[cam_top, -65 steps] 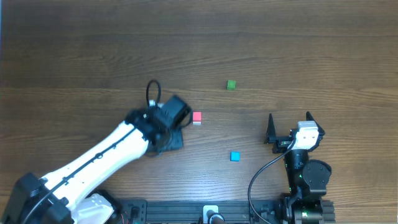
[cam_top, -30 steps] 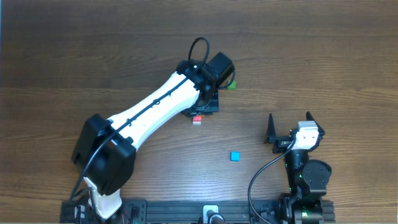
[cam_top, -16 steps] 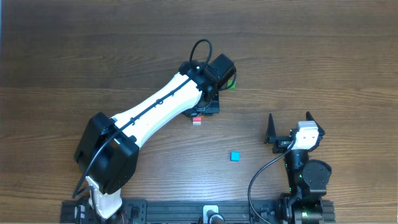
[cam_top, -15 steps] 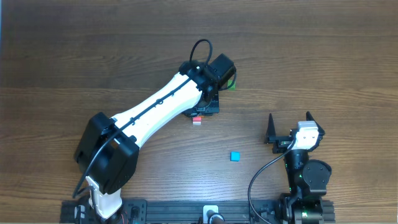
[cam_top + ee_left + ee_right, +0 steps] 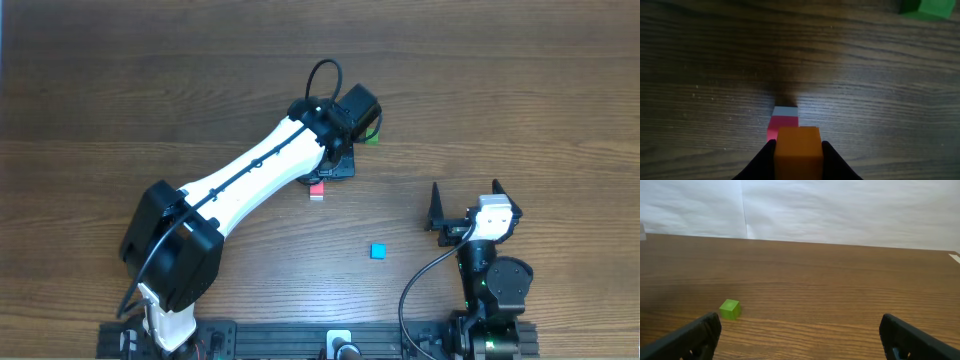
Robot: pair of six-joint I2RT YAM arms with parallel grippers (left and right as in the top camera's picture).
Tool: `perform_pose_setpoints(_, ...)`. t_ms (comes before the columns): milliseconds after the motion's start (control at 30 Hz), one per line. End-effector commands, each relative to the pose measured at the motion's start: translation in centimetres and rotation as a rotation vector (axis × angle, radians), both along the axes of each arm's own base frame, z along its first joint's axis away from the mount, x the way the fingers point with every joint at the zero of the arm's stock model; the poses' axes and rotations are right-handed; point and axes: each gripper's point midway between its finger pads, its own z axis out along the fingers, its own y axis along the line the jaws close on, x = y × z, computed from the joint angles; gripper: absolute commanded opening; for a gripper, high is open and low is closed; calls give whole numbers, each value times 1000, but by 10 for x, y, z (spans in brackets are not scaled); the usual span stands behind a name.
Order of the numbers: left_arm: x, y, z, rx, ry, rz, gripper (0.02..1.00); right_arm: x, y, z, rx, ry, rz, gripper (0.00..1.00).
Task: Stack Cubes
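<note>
Orange cube [image 5: 797, 155] clamped between fingers of left gripper [image 5: 798, 146], held raised close over red cube [image 5: 781, 121], presumably for lining up stack; green cube [image 5: 929, 7] near, blue cube [image 5: 377, 251] well apart; right gripper [image 5: 466, 195] spread wide, nothing held.

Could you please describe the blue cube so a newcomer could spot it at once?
On the dark wooden table, look left of the right gripper, towards the arm bases. The small blue cube lies alone; the pink cube and green cube sit farther out.
</note>
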Motion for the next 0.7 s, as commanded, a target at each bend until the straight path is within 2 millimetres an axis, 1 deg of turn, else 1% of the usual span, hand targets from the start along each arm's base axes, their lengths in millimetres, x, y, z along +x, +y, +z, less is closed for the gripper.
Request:
perform_pose_setpoints(33,0,8,11,7,-43,24,38,0,1,-2,4,4,7,991)
perform_pose_setpoints(400,-8,15,10,-11,-63,20,40,0,1,-2,4,4,7,991)
perform_pose_setpoints(700,-13,15,1,-9,-47,17,40,0,1,-2,4,4,7,993)
